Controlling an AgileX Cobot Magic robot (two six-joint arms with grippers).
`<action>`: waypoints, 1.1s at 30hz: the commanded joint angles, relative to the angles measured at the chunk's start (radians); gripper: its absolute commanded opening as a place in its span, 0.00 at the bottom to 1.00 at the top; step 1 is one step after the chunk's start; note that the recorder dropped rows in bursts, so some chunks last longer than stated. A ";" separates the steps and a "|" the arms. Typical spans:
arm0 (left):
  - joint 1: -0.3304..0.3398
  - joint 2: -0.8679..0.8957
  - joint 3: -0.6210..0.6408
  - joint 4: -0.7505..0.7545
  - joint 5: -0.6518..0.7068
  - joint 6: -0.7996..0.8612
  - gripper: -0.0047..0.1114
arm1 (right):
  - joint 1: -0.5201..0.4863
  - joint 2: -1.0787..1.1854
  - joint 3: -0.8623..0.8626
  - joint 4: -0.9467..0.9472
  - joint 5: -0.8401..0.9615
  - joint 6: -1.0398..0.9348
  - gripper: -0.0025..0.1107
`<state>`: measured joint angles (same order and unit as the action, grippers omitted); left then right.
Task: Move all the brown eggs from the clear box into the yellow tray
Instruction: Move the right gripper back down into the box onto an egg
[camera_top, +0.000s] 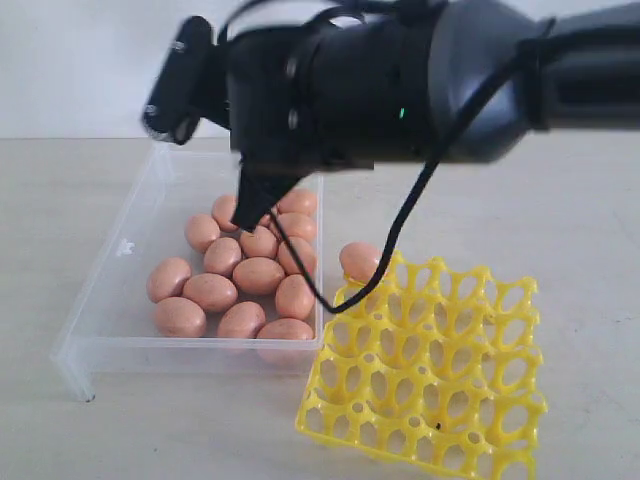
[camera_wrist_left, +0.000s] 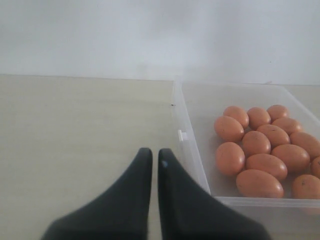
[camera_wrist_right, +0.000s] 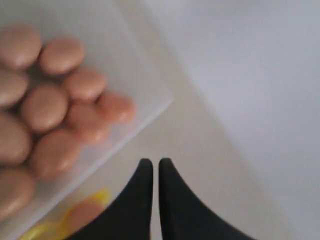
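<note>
Several brown eggs (camera_top: 258, 275) (camera_wrist_left: 256, 142) (camera_wrist_right: 45, 107) lie bunched in the clear box (camera_top: 112, 268) (camera_wrist_left: 192, 155) (camera_wrist_right: 145, 107). One more egg (camera_top: 358, 259) (camera_wrist_right: 80, 212) sits in a far corner cup of the yellow tray (camera_top: 398, 265) (camera_wrist_right: 100, 196), which stands right of the box. My right gripper (camera_top: 250, 222) (camera_wrist_right: 151, 162) hangs shut and empty above the box's far side. My left gripper (camera_wrist_left: 152, 152) is shut with nothing in it, over the bare table beside the box's outer wall. It does not show in the exterior view.
The right arm's thick black body (camera_top: 400, 80) crosses the top of the exterior view and hides the box's far wall. A black cable (camera_top: 400, 225) loops down from it to the tray's far left corner. A beige tabletop (camera_wrist_left: 75, 130) surrounds both containers.
</note>
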<state>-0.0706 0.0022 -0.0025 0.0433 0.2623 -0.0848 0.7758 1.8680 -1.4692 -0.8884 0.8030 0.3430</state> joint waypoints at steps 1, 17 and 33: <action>0.003 -0.002 0.003 -0.003 -0.010 0.002 0.08 | -0.219 0.049 -0.181 1.216 0.200 -1.009 0.02; 0.003 -0.002 0.003 -0.003 -0.010 0.002 0.08 | -0.257 0.270 -0.328 1.222 0.313 -1.469 0.42; 0.003 -0.002 0.003 -0.003 -0.010 0.002 0.08 | -0.233 0.350 -0.324 1.243 0.035 -1.471 0.51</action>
<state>-0.0706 0.0022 -0.0025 0.0433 0.2605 -0.0848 0.5411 2.2090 -1.7923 0.3509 0.8804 -1.1212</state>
